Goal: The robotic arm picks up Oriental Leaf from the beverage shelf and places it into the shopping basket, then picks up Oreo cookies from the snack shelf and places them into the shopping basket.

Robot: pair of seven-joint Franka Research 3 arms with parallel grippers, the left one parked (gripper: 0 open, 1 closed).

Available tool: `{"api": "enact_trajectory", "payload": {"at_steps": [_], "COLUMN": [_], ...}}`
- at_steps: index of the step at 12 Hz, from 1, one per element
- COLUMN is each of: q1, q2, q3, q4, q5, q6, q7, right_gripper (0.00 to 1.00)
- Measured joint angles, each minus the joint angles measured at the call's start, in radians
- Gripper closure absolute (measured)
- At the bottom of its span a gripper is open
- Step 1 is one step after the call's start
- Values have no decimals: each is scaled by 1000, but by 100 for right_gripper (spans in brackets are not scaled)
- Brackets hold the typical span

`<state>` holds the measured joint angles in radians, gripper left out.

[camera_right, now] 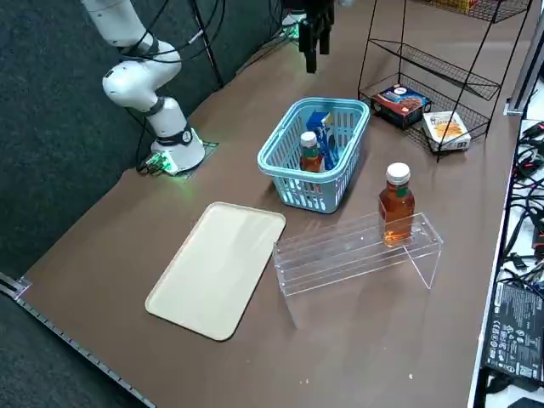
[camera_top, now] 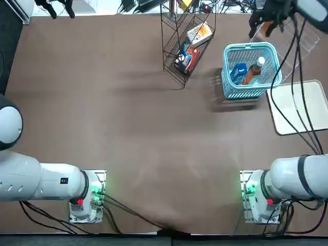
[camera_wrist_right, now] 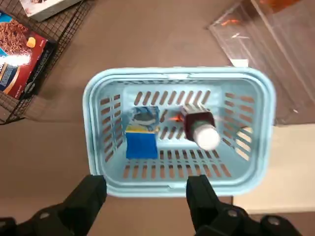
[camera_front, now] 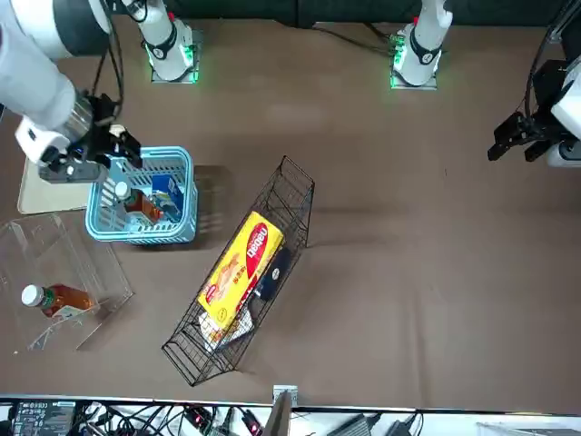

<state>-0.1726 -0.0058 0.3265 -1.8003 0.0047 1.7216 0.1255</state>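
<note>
Light-blue slotted plastic basket [camera_right: 313, 183], smooth with a soft sheen; glossy see-through acrylic stand [camera_right: 357, 255]; black metal wire rack [camera_front: 195, 341]; smooth, faintly shiny brown worktop [camera_right: 408, 340]; clear plastic bottle [camera_right: 396, 208], glossy, under a smooth white plastic cap [camera_right: 398, 173].

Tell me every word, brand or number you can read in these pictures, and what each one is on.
"nabati", crossed by wires: yellow pack on the wire rack.
The print on the blue pack, the bottle in the basket, the red-and-blue box and the black adapter is too small or blurred.
</note>
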Motion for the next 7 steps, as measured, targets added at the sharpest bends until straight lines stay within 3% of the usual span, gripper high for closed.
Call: {"api": "enact_trajectory", "payload": {"at_steps": [4,7], "q1": [3,63], "q2": [-18,-18], "q3": [-71,-181], "q4": [92,145], "q5": [-1,-1], "q6": [-123,-168], "q7": [-44,-85], "right_gripper": [0,0]}}
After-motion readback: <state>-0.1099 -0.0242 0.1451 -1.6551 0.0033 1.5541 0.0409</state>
